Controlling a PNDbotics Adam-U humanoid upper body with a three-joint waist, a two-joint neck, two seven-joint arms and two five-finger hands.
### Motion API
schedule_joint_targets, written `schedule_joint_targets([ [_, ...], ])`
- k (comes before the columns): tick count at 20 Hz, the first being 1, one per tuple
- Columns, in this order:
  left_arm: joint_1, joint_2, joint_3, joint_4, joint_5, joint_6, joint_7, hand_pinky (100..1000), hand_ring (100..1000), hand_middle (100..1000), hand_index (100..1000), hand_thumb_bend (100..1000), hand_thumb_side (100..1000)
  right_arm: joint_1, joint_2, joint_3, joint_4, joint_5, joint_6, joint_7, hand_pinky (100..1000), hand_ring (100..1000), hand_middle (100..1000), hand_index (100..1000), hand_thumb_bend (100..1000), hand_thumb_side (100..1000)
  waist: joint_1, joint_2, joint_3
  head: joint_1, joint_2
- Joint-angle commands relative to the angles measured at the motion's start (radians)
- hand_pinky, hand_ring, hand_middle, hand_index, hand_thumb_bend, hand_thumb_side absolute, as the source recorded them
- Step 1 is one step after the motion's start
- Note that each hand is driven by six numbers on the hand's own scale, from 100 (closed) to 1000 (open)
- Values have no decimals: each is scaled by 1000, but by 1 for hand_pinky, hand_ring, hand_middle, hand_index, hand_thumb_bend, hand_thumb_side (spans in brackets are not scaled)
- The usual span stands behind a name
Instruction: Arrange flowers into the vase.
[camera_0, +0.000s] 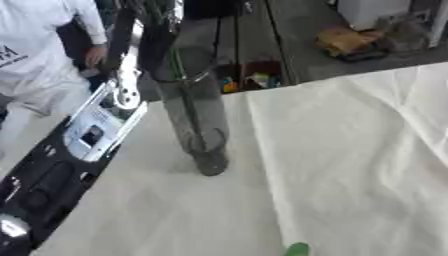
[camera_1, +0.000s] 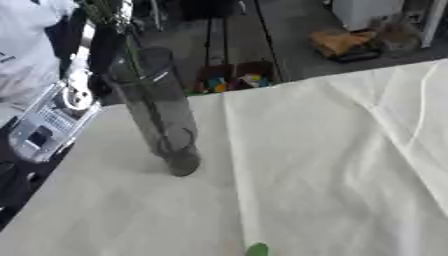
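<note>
A white cloth (camera_0: 350, 165) covers the table before a dark plank floor (camera_0: 297, 45).

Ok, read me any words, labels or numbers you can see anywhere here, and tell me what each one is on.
None can be read for certain.
Dark lettering on a person's white shirt at the far left: cut off and blurred.
White device beside the table's left edge: a dark screen and markings, too blurred.
Vase and white tablecloth: no text.

A lab or workshop: a cloth-covered table (camera_0: 350, 150) over a bare, equipment-cluttered floor (camera_0: 289, 40).
</note>
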Motion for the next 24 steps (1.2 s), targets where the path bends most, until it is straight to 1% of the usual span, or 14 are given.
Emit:
schedule_joint_targets([
  [1,-30,19,16,-13,5,-1,9,742,851,822,868,100,1000,-3,-7,-3,-18,13,5,0,783,859,503,825,100,1000,-5,-20,0,3,-6],
  [9,-22,18,12,-12,-10,-9,13,746,853,832,876,100,1000,-5,-7,-4,-18,13,6,-1,783,860,502,825,100,1000,-3,-17,-1,2,-8],
  [16,-15,19,9,-22,-40,-41,33,747,852,833,876,100,1000,-9,-7,-5,-18,12,3,-1,784,860,501,825,100,1000,-6,-11,-1,0,-12],
  [24,-10,15,2,-26,-37,-67,46,742,851,834,877,100,1000,-11,-8,-5,-18,13,1,-1,784,860,500,825,100,1000,-9,-5,1,-2,-15],
])
